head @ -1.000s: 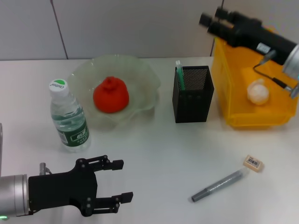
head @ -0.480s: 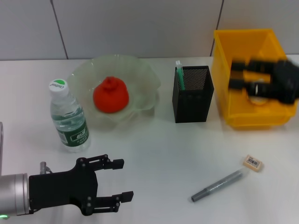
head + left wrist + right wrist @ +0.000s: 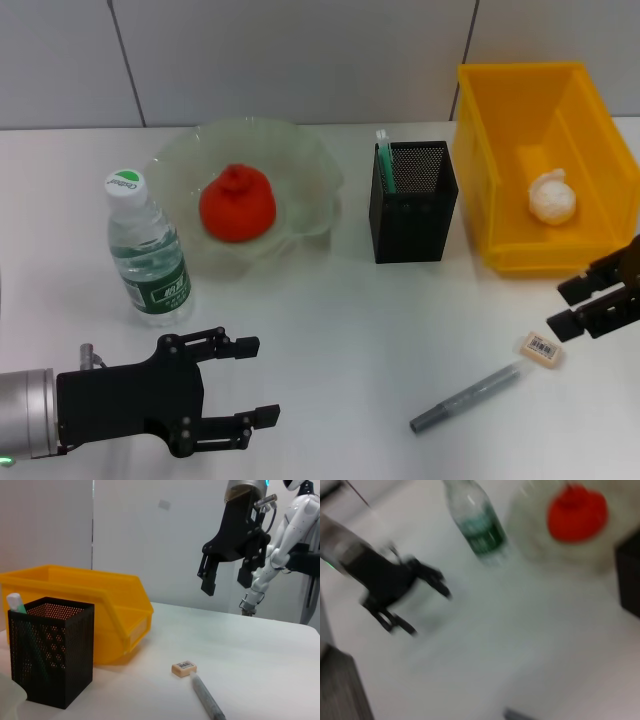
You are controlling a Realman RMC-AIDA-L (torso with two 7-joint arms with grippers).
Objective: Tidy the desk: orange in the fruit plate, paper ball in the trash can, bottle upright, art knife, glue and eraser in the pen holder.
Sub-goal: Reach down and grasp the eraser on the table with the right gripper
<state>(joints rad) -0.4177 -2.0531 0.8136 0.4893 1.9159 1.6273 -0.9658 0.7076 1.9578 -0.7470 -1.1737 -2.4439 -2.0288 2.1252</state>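
My right gripper [image 3: 598,304], jaws spread and empty, hung just right of the small tan rectangular eraser [image 3: 543,348], which lay on the white desk [image 3: 350,320] touching the far tip of the grey pen-shaped art knife [image 3: 468,398]. I judged a good pick needed the jaws centred squarely over the eraser, clear of the knife. My left gripper [image 3: 232,393], also spread and empty, idled near left.

The black mesh pen holder [image 3: 413,203] held a white-topped green stick, probably the glue. The yellow plastic bin [image 3: 530,160] held the white paper ball [image 3: 553,197]; the clear glass fruit plate [image 3: 300,170] held the orange [image 3: 237,204]. The clear plastic water bottle [image 3: 147,250] stood upright.
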